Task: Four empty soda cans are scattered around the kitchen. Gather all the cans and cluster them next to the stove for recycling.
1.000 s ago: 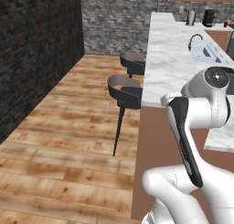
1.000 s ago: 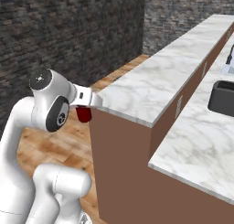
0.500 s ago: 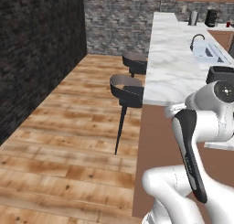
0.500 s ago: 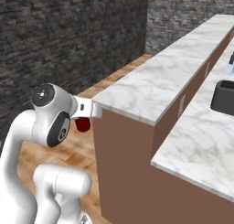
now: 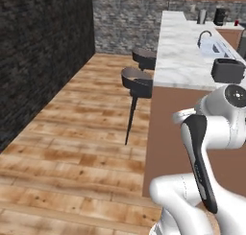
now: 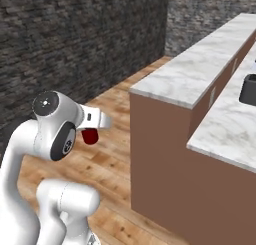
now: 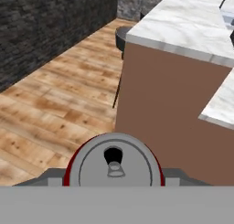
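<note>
Hand view: end effector [image 7: 114, 184] clamped on a red can [image 7: 114, 166], silver top with pull tab facing the camera, fingers flanking both sides at the rim. Right base view confirms: can [image 6: 90, 136] hanging under the end effector [image 6: 92, 134], carried in the air over the wood floor [image 6: 115, 159], clear of everything, just off the corner of the marble tabletop [image 6: 200, 71].

Risks, as a judgement:
- Grip looks to sit high on a smooth empty can; hard base turn or arm swing could let it slip or twist out.
- Brown cabinet side [image 7: 164, 95] and tabletop corner close ahead; driving on without lifting or tucking could clip the can or wrist.
- Bar stools [image 5: 139, 80] along the tabletop edge narrow the lane on that side.
- No stove to be seen from here, so a long carry likely.

Arm pose: folded tight, elbow high, forearm short and level, wrist held close beside the shoulder, can hanging below.
</note>
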